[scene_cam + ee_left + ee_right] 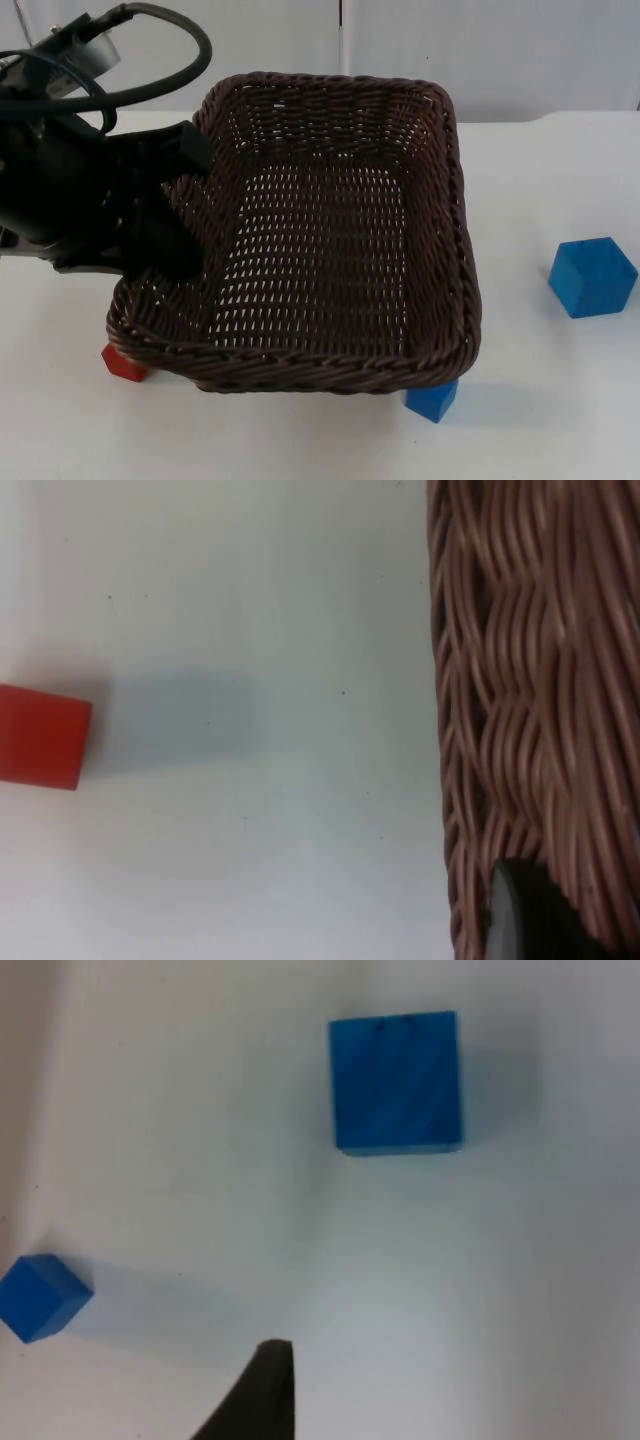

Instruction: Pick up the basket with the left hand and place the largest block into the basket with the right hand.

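Note:
A dark brown wicker basket (330, 360) is empty and held up above the table. My left gripper (185, 195) is shut on its left wall, one finger inside and one outside. In the left wrist view the basket's wall (540, 680) runs beside a black fingertip (520, 915). The largest block, a blue cube (592, 277), sits on the table to the basket's right, well apart from it. In the right wrist view my right gripper (262, 1400) hangs over the table, short of this blue cube (395, 1080).
A small red block (125, 363) (40, 735) peeks out under the basket's near left corner. A small blue block (433, 399) (40, 1295) peeks out under its near right corner. A grey partition wall (500, 50) closes the table's far side.

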`<act>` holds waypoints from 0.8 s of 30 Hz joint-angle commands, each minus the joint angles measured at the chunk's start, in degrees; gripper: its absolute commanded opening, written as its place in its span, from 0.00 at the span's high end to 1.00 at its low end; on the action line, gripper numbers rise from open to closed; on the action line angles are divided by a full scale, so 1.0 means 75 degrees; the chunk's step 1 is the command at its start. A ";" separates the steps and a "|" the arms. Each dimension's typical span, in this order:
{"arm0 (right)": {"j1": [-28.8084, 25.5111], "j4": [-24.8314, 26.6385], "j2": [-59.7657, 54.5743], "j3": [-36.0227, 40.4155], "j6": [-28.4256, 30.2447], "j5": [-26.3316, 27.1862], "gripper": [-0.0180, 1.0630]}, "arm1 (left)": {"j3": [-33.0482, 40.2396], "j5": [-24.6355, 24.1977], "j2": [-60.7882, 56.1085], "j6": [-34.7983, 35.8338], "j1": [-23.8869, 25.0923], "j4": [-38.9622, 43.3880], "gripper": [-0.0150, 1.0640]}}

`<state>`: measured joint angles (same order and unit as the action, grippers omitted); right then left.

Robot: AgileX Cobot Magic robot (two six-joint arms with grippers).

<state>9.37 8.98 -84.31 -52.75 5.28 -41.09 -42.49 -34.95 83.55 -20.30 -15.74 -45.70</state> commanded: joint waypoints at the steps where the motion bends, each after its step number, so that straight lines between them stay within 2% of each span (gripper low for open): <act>1: 0.0204 -0.0009 -0.0240 -0.0055 -0.0062 0.0399 0.01 | -0.0005 0.0105 -0.0097 -0.0029 -0.0032 -0.0258 0.99; 4: 0.0371 -0.0066 -0.0526 -0.0055 -0.0302 0.0844 0.01 | -0.0005 0.0105 -0.0097 -0.0029 -0.0032 -0.0258 0.99; 8: 0.0530 -0.0646 -0.1064 -0.0055 -0.0980 0.1672 0.01 | -0.0005 0.0116 -0.0097 -0.0029 -0.0032 -0.0272 0.99; 9: 0.0530 -0.0646 -0.1064 -0.0055 -0.0980 0.1672 0.01 | -0.0005 0.0116 -0.0097 -0.0029 -0.0032 -0.0272 0.99; 14: 0.0530 -0.0647 -0.1795 -0.0055 -0.1053 0.2794 0.01 | -0.0005 0.0130 -0.0097 -0.0029 -0.0032 -0.0272 0.99; 24: 0.0530 -0.0643 -0.2964 -0.0055 -0.1053 0.4197 0.01 | -0.0005 0.0198 -0.0097 -0.0029 -0.0032 -0.0220 0.99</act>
<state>13.04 4.51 -105.08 -52.86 -2.61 -12.44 -42.49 -34.60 83.55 -20.30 -15.74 -45.93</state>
